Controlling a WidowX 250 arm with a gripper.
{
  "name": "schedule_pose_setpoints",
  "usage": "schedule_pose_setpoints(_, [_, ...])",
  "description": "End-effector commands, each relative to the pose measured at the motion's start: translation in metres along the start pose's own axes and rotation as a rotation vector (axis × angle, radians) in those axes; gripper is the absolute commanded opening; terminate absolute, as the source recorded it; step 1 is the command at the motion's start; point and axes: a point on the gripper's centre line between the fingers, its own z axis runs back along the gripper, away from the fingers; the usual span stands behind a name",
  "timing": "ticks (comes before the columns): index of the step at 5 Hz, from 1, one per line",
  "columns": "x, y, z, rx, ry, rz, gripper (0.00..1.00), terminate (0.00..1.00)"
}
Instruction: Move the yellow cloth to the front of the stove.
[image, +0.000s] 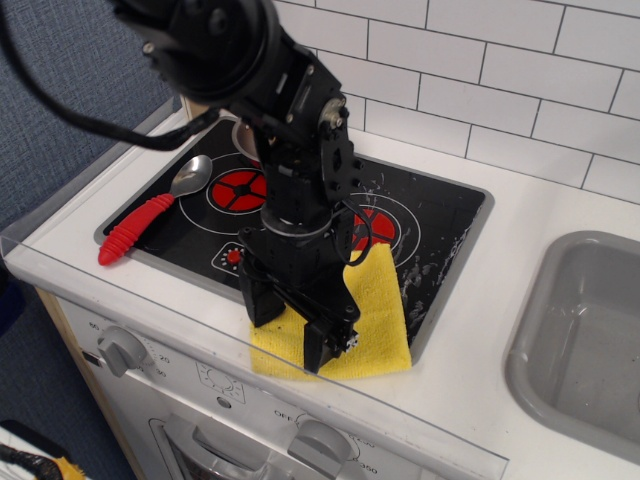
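The yellow cloth (378, 318) lies flat at the front edge of the black stove (430, 232), overlapping the grey rim and the white counter in front. My black gripper (288, 330) points down onto the cloth's left part, its two fingers (322, 352) spread and pressing on the fabric. The arm hides the cloth's left and middle parts, the pan and part of the left burner.
A spoon with a red handle (140, 227) lies at the stove's left edge. A grey sink basin (585, 340) sits at the right. A white tiled wall (520, 90) runs behind. Grey knobs (122, 350) are on the cabinet front.
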Motion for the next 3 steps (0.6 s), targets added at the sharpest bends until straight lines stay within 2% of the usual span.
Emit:
schedule_pose_setpoints(1, [0.004,0.003,0.024,0.012,-0.098,-0.036,1.0,0.0])
schedule_pose_setpoints(2, [0.011,0.013,0.057,0.049,-0.188,0.013,1.0,0.0])
schedule_pose_setpoints(3, [0.013,0.019,0.081,0.092,-0.232,0.049,1.0,0.0])
